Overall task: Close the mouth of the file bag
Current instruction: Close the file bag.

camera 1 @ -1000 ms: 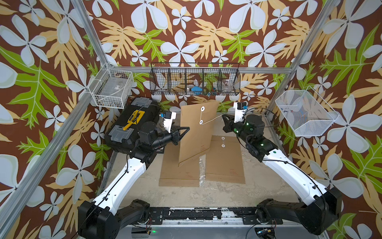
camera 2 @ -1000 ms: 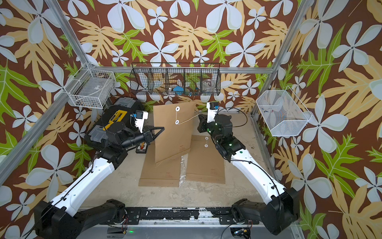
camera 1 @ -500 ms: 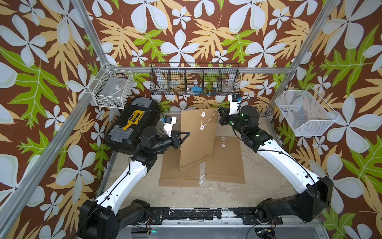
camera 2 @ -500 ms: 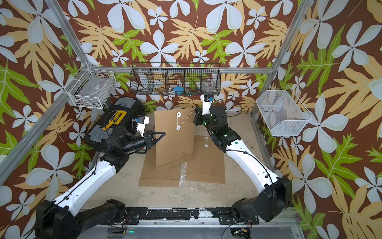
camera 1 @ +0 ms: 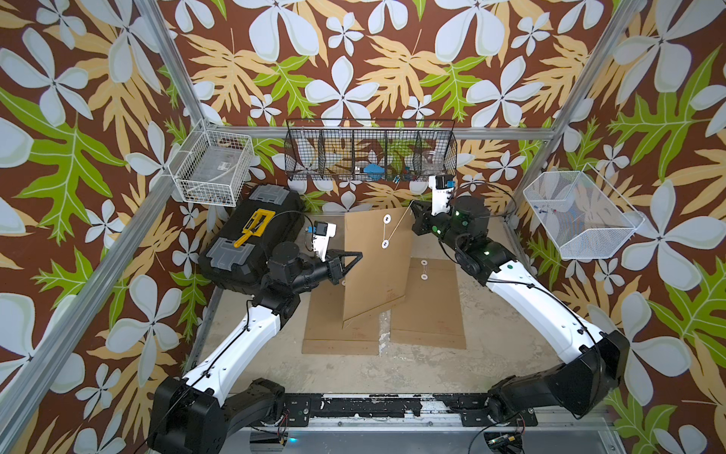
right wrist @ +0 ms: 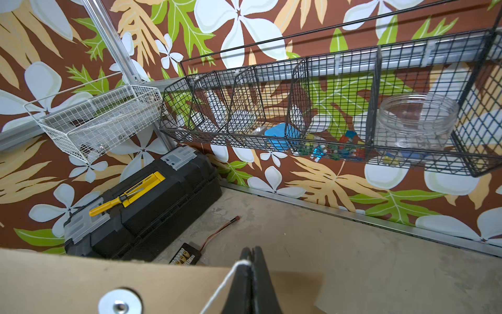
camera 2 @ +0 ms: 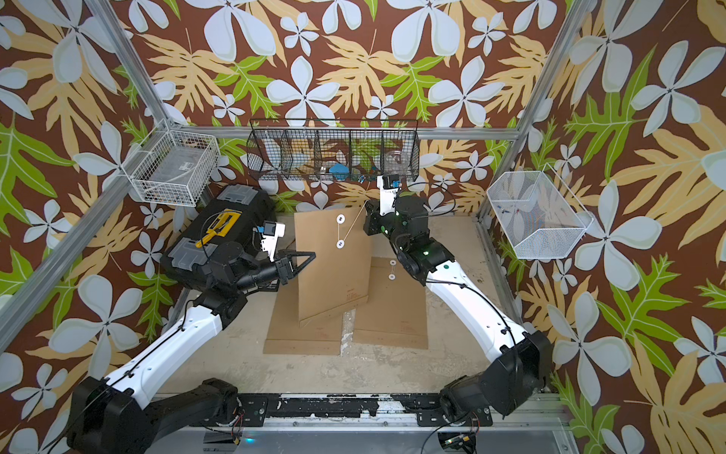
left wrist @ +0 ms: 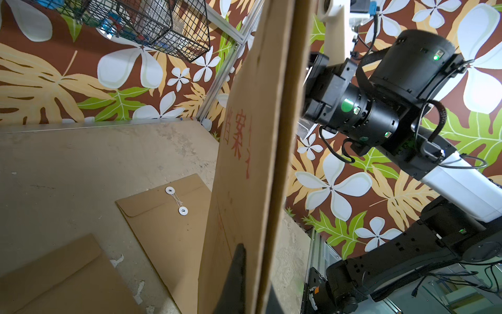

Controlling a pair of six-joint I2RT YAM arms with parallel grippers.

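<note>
The file bag (camera 1: 373, 275) stands tilted near the middle of the table (camera 1: 393, 373). Its lowest corner is over a second bag (camera 1: 338, 334) lying flat, and a third bag (camera 1: 432, 314) lies flat to the right. The left gripper (camera 1: 355, 257) is clamped on the standing bag's left edge, and the left wrist view shows one finger (left wrist: 235, 280) pressed flat against the card. The right gripper (camera 1: 413, 207), just off the bag's far right corner, is pinched tight on the white string (camera 1: 398, 225); the right wrist view shows the string nipped between its closed jaws. In both top views the string drops from the upper disc (camera 1: 387, 217) to the lower disc (camera 1: 385, 244), then runs taut up to the right gripper. The flap looks folded down and the tie seems begun, with about one pass round the lower disc. What appears left is further turns around the two discs, letting go of the string, and setting the bag down.
</note>
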